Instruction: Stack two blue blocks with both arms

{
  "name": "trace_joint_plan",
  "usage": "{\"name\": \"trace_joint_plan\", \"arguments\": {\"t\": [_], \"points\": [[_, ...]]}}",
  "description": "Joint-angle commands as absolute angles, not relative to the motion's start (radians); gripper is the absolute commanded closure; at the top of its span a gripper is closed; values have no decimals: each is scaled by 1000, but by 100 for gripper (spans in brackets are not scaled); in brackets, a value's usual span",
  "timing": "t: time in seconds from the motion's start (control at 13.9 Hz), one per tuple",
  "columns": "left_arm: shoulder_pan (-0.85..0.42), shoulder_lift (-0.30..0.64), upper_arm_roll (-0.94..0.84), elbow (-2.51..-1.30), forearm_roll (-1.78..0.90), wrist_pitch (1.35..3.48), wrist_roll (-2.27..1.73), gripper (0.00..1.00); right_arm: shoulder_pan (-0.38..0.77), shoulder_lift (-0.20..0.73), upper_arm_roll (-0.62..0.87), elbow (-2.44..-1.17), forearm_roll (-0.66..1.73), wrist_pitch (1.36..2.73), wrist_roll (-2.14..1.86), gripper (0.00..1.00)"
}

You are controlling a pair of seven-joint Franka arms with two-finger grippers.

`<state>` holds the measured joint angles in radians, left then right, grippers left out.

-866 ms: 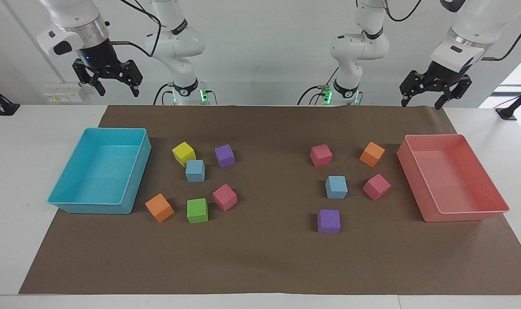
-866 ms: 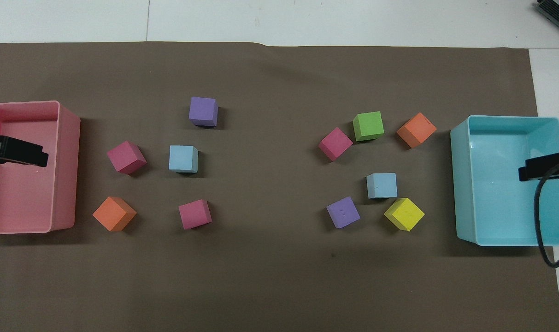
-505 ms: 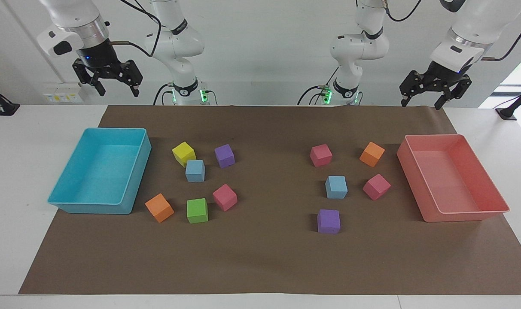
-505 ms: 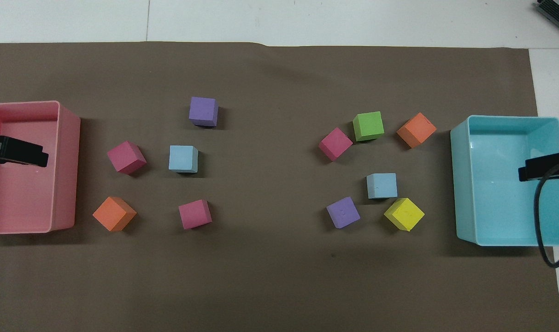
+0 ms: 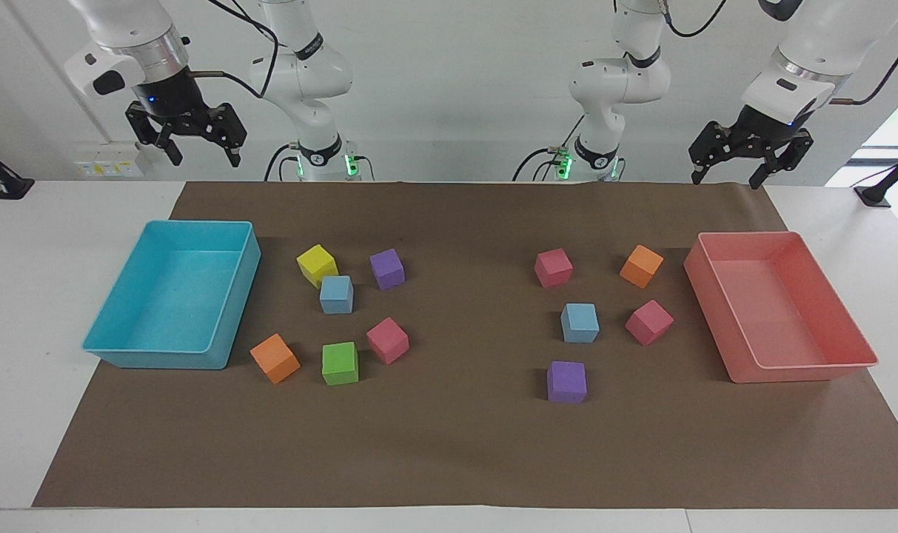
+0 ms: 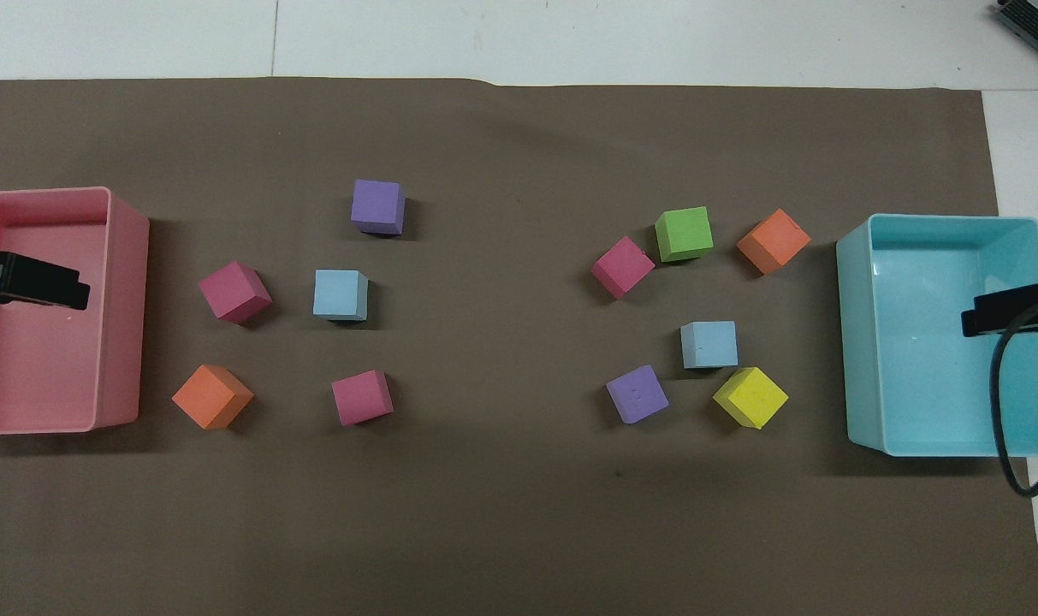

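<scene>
Overhead view and facing view agree with the pictures from under a second ago: nothing on the table has shifted, and both arms wait, raised, where they were.

The left gripper [image 5: 726,167] hangs high over the robots' edge of the brown mat [image 5: 456,444], near the pink tray [image 5: 856,354], its fingers spread apart and empty. From above only its dark tip [image 6: 31,282] shows, over the pink tray [image 6: 125,325]. The right gripper [image 5: 203,152] hangs likewise at the other end, fingers apart and holding nothing, its tip [image 6: 1011,312] over the turquoise tray [image 6: 857,342].

The two blue blocks lie well apart, each flat on the mat, unstacked. One blue block [image 5: 580,323] sits toward the left arm's end, beside a pink cube [image 5: 649,322], nearer to the robots than a purple cube [image 5: 566,382], farther from them than another pink cube [image 5: 553,267] and an orange cube [image 5: 641,266]. The other blue block [image 5: 336,295] sits toward the right arm's end, just beside a yellow cube [image 5: 317,265] and near a purple cube [image 5: 387,269], both nearer to the robots. A green cube [image 5: 340,363], a pink cube [image 5: 387,340] and an orange cube [image 5: 275,358] lie farther from the robots than it. Neither gripper touches any cube.
</scene>
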<state>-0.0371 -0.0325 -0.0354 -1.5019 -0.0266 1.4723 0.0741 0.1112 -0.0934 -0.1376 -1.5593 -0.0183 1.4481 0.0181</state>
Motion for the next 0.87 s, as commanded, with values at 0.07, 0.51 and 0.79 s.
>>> {"name": "trace_joint_plan", "arguments": {"t": [0.07, 0.51, 0.79], "points": [[-43, -43, -32, -1499, -18, 1463, 80, 0, 101, -95, -130, -1557, -18, 1440, -5, 0], [-40, -41, -32, -1499, -18, 1470, 69, 0, 101, -95, -130, -1557, -18, 1439, -5, 0], [-32, -43, -32, -1499, -18, 1467, 67, 0, 101, -95, -130, -1557, -18, 1437, -5, 0]]}}
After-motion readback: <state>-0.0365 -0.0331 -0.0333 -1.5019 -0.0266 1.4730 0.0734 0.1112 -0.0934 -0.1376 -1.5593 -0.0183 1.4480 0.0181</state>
